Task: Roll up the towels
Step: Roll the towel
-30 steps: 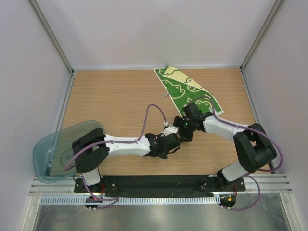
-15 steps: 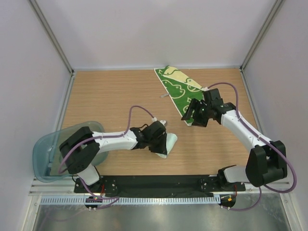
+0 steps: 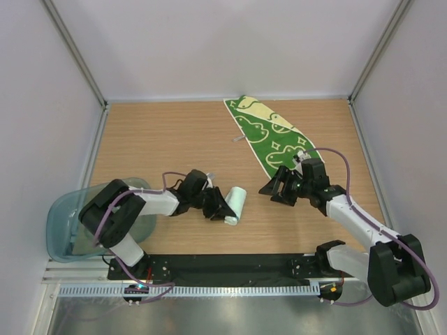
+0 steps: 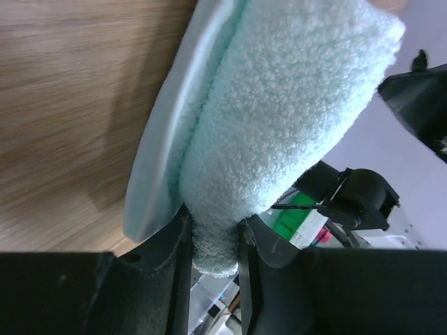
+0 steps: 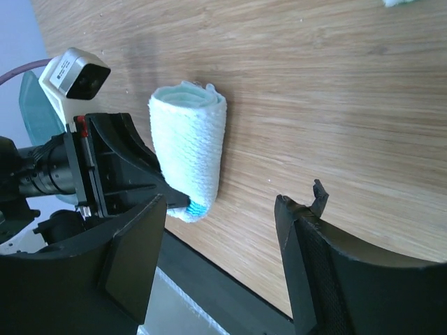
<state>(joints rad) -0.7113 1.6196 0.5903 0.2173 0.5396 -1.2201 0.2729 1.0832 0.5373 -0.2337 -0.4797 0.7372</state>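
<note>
From above, pale walls (image 3: 209, 49) enclose the wooden surface (image 3: 160, 139), with the green towel (image 3: 269, 132) flat at one o'clock and the rolled mint towel (image 3: 236, 204) at six. In the left wrist view, the left gripper (image 4: 213, 241) pinches that roll's end. In the right wrist view, the right gripper (image 5: 220, 230) gapes wide, empty.

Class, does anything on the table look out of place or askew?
The green towel lies flat and diagonal at the far edge, unrolled, unlike the rolled pale towel. The bin juts past the left edge of the table.
</note>
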